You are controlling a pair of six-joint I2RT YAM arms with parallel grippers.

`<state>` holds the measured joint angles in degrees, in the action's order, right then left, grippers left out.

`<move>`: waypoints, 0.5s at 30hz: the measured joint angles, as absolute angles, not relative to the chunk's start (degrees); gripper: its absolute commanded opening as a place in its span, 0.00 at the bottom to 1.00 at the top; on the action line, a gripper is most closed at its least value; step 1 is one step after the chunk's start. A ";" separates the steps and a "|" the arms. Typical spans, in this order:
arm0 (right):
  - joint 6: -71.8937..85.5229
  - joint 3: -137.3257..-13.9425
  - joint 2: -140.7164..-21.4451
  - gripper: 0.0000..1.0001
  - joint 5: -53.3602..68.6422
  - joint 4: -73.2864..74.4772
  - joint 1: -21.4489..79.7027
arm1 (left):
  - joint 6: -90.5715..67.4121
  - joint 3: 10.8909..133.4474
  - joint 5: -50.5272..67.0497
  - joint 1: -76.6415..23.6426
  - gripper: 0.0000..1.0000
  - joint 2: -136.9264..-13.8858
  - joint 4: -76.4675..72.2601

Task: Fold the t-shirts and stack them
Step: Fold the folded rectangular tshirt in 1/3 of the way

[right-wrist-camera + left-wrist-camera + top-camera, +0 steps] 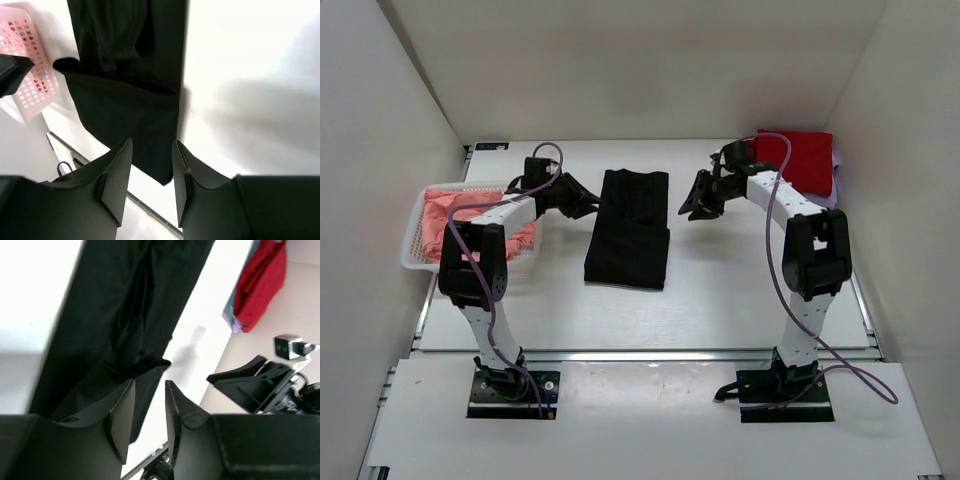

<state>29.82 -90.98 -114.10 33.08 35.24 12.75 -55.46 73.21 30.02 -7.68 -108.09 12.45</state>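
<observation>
— While both arms reach over the desk [720,290], where does the black t-shirt [628,228] lie?
— At the middle, folded into a long strip running from 12 to 6 o'clock, flat on the surface.
— And the left gripper [588,203]?
— At the shirt's 9 o'clock, just beside its edge near the far end. Its jaws stand parted with nothing between them; its wrist view shows black cloth below the gap.
— The right gripper [697,200]?
— At the shirt's 3 o'clock, apart from the cloth, over bare desk. Released too, jaws parted and empty. The two grippers face each other across the shirt's far half.
— The other shirts?
— The red t-shirt [798,155] lies at the desk's 1 o'clock corner, on top of what looks like the pale lilac t-shirt [836,178], though only a thin edge shows. Salmon-pink t-shirts [445,210] are bunched in the white mesh basket [415,262] at the desk's 9 o'clock edge.
</observation>
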 measured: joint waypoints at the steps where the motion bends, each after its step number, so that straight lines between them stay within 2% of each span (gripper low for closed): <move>1: 30.13 -89.45 -112.84 0.36 32.64 34.98 12.69 | -55.83 72.40 30.26 -7.66 0.42 -107.46 11.84; 3: 30.50 -84.31 -109.19 0.39 31.48 33.15 13.26 | -56.47 68.82 30.72 -7.68 0.42 -104.77 10.50; 6: 31.31 -76.03 -104.20 0.49 30.13 31.35 15.94 | -55.81 62.04 30.63 -7.90 0.55 -99.00 11.46; 11: 33.78 -63.90 -100.49 0.54 29.26 27.57 23.68 | -51.57 51.99 28.82 -8.93 0.58 -88.36 15.46; 15: 37.91 -56.47 -99.33 0.55 28.97 23.97 28.32 | -47.90 48.25 25.76 -9.65 0.59 -84.27 18.31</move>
<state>37.91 -56.47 -99.33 28.97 23.97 28.32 -47.90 48.25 25.76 -9.65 -84.27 18.31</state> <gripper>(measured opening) 0.546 0.584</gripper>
